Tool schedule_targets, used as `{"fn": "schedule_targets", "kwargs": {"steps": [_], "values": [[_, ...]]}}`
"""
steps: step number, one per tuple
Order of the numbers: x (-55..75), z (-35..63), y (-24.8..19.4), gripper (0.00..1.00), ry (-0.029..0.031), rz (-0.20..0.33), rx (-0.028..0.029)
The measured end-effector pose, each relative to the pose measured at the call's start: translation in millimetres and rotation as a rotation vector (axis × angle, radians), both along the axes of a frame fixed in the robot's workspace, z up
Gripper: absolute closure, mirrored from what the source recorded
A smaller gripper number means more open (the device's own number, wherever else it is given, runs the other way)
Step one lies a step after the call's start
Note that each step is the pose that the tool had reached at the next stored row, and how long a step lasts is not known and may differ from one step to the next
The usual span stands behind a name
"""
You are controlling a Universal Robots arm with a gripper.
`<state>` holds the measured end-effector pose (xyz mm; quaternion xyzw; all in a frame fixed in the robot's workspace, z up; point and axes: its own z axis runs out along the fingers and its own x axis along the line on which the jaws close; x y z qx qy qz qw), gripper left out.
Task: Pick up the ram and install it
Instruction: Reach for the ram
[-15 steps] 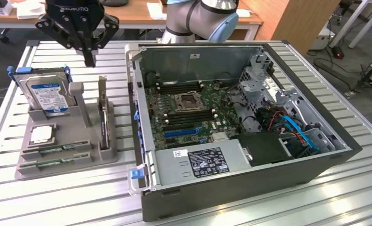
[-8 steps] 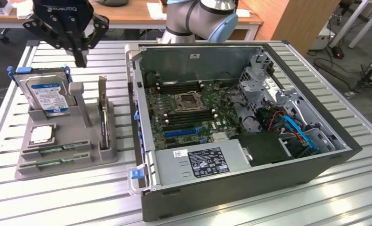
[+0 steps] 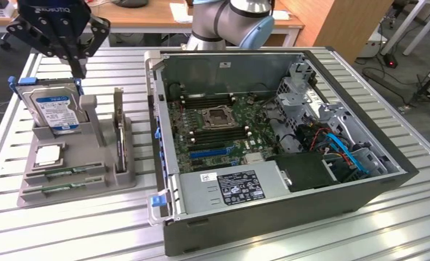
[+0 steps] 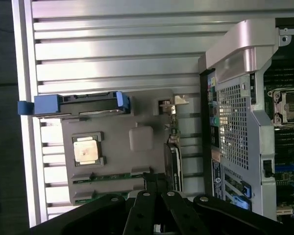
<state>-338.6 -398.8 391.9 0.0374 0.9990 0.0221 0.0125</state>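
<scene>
The work area is a ribbed metal tabletop (image 3: 389, 228), with wooden desks in the background. The greater part of the tabletop is occupied by an open computer case (image 3: 273, 228), laid on its side so that the motherboard (image 3: 215, 128) is exposed. The processor socket (image 3: 219, 115) is located near the centre of the board.

The arm (image 3: 233, 19) is mounted behind the case. The jaws are held in the air above the far end of the tray, toward the exterior view's left. They are closed together and nothing is gripped between them.

A grey holder tray (image 3: 91, 191) (image 4: 117, 156) is placed beside the case, on the exterior view's left. A hard drive (image 3: 55, 111) (image 4: 83, 104) with a blue label and a blue carrier is stood upright at the far end of the tray. A dark expansion card (image 3: 118, 125) is stood upright along the tray side nearest the case. A square silver processor (image 3: 48, 156) (image 4: 86, 149) is laid flat in front of the hard drive.

The ram (image 3: 68, 172) (image 4: 110, 177) is stood on its long edge in a slot at the near end of the tray. A second stick (image 3: 59, 187) is seated in the slot just beside it. Both are positioned well apart from the jaws and are not touched by them.
</scene>
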Motion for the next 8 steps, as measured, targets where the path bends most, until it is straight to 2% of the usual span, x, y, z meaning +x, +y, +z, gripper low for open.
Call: {"fn": "schedule_targets", "kwargs": {"steps": [8], "values": [[-21.4,-0.3,0.0,0.91,0.0000,0.000,0.0001]]}}
